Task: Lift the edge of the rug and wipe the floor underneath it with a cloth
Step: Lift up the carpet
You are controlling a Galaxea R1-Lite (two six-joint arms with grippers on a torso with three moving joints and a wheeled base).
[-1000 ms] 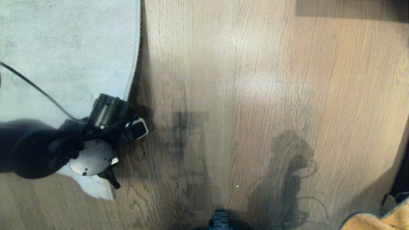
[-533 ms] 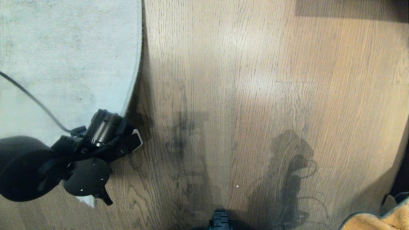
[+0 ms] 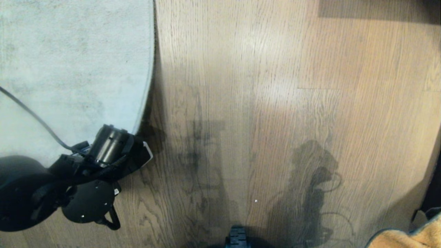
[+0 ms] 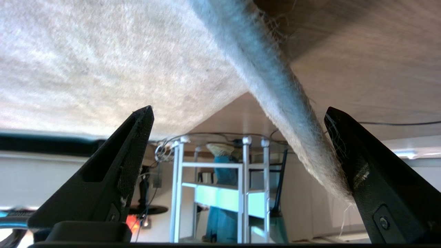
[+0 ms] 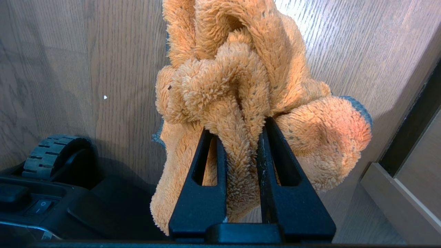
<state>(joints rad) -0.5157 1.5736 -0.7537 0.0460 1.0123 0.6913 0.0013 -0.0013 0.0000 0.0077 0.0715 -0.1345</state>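
The pale grey rug covers the far left, and its rug edge runs along the floor of oak-look planks. My left arm lies over the rug's near corner. In the left wrist view my left gripper is open, and the fringed rug edge passes between the jaws and brushes one finger. My right gripper is shut on the fluffy orange cloth, held above the floor. Part of that cloth shows at the near right.
My base wheel sits at the near middle. A dark doorway and skirting lie at the right. Beyond the rug stand a white metal frame and a person's legs in blue trousers. A white speck lies on the planks.
My left arm has drawn back toward me along the rug edge and now hides the rug's near corner. Its jaws stayed open. The right arm and cloth have not moved.
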